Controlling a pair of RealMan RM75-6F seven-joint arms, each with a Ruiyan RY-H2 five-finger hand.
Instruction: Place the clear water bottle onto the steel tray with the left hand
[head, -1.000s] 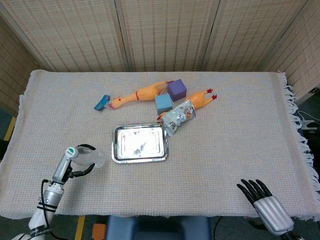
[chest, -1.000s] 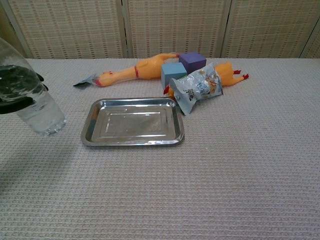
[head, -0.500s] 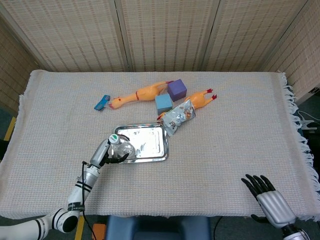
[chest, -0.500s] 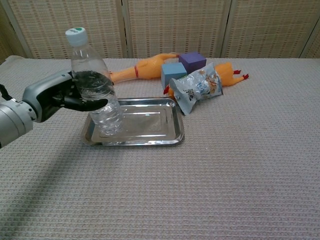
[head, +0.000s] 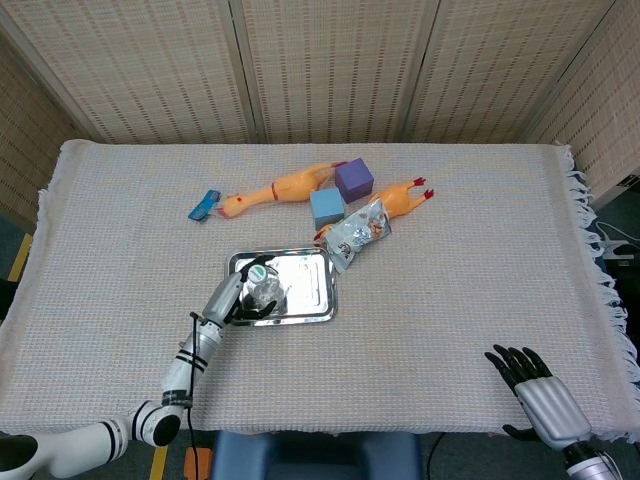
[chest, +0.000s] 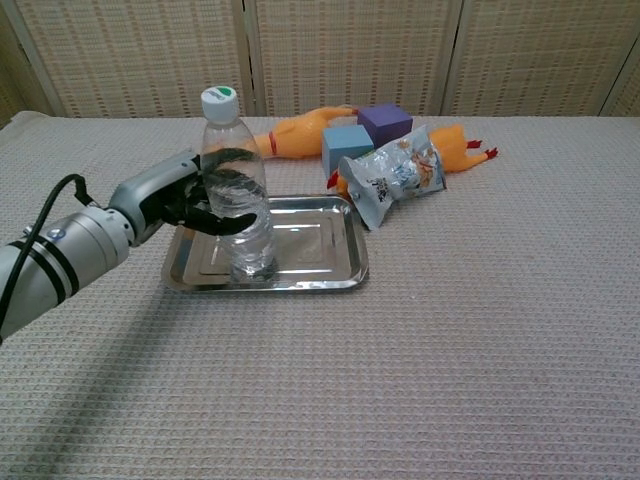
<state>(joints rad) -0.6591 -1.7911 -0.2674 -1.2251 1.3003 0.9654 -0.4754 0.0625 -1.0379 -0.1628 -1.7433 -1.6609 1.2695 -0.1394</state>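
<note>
The dark fingers of the left hand (chest: 205, 195) wrap the middle of the clear plastic water bottle with the green-and-white cap (chest: 238, 190), covering that band of it in the chest view; whether its base rests on the shiny rectangular steel tray (chest: 330, 255) or hangs just above cannot be told. From the head view the bottle (head: 262, 285) is seen nearly end-on, so little beyond its cap shows. The right forearm (head: 535, 395) is cut by the bottom edge there and the right hand is missing from the chest view. The yellow rubber chicken (chest: 455, 145) on the right lies partly hidden behind the crinkled silver snack packet (chest: 395, 175). The small blue object (head: 205, 205) is too small to identify.
</note>
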